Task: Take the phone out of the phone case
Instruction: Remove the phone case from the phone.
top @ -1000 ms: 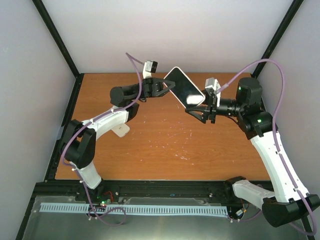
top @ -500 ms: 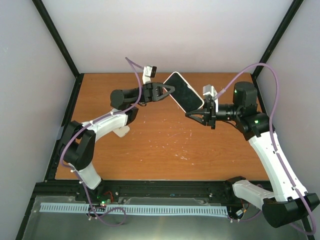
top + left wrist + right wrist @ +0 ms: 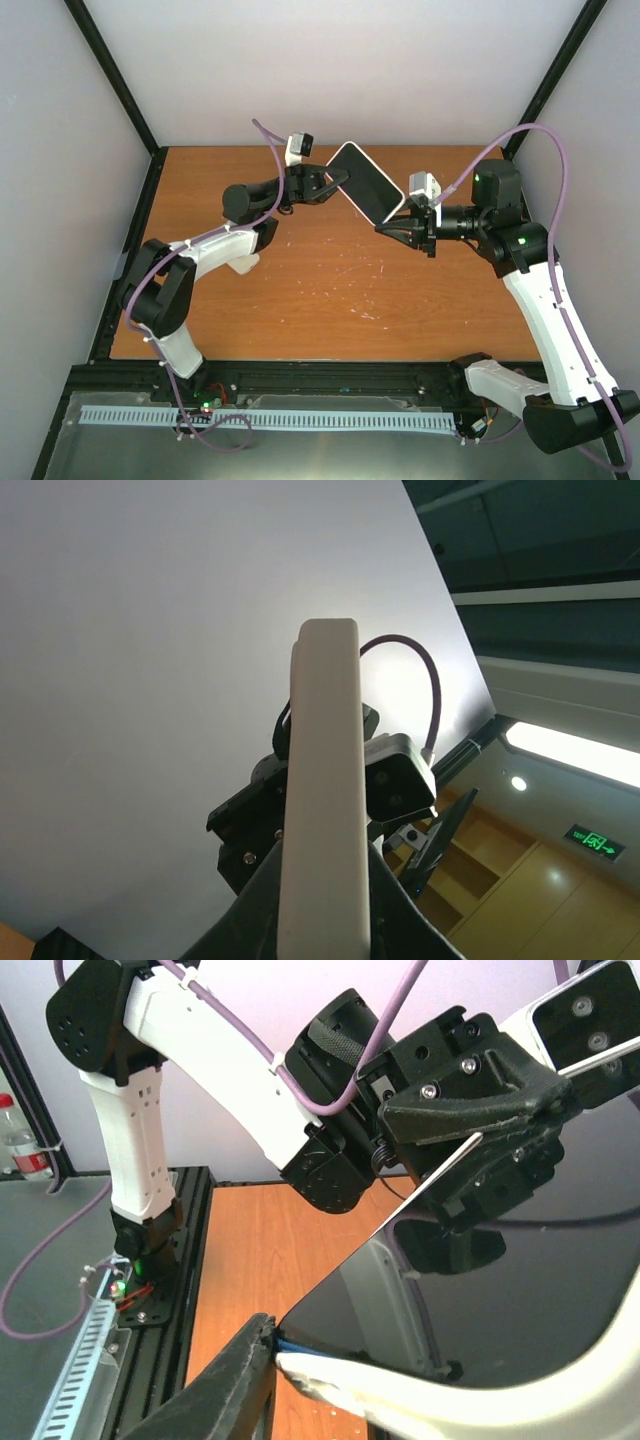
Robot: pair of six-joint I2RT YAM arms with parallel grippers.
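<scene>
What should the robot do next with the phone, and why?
Probably pull the case corner gently away: the right jaws seem to pinch it, its lip looks lifted off the phone, and the left jaws clamp the far end.

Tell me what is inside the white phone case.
The phone sits in the phone case, its glossy dark screen showing. The case covers the phone's back and most of its sides, but a strip of blue side shows at the lifted corner.
</scene>
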